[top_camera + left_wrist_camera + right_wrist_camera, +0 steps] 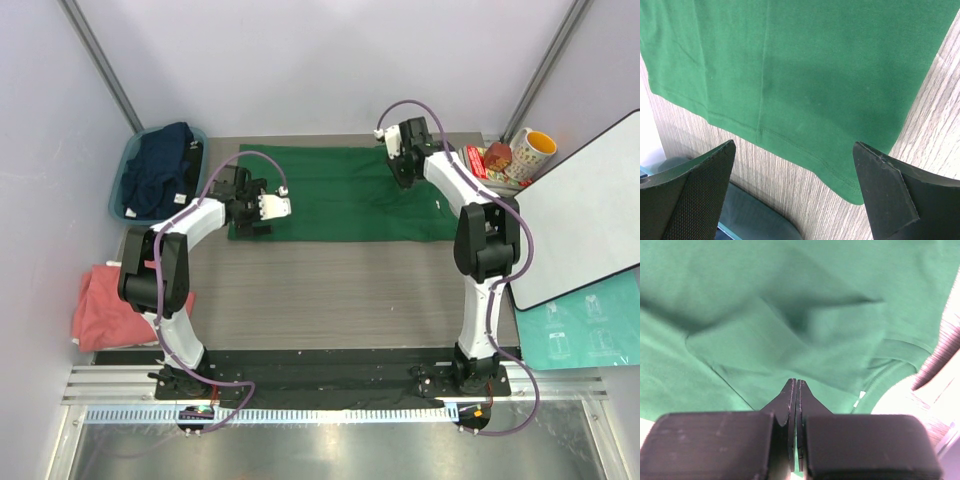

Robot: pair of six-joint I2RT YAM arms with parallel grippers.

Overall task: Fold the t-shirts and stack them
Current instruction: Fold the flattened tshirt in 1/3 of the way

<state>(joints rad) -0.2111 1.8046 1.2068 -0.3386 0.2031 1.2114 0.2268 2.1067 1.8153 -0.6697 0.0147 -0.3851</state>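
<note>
Wood-grain table (pixel 330 290) | green t-shirt (pixel 340 195) spread flat | pale walls (pixel 300 60) | teal tub (pixel 120 185) far-left

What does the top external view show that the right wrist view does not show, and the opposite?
Only the top external view shows the navy t-shirt in the teal tub, the salmon-pink t-shirt at the left side, and the mug. Only the right wrist view shows the right gripper shut, its tips at rumpled cloth. Both show the green t-shirt and that gripper over it.
</note>
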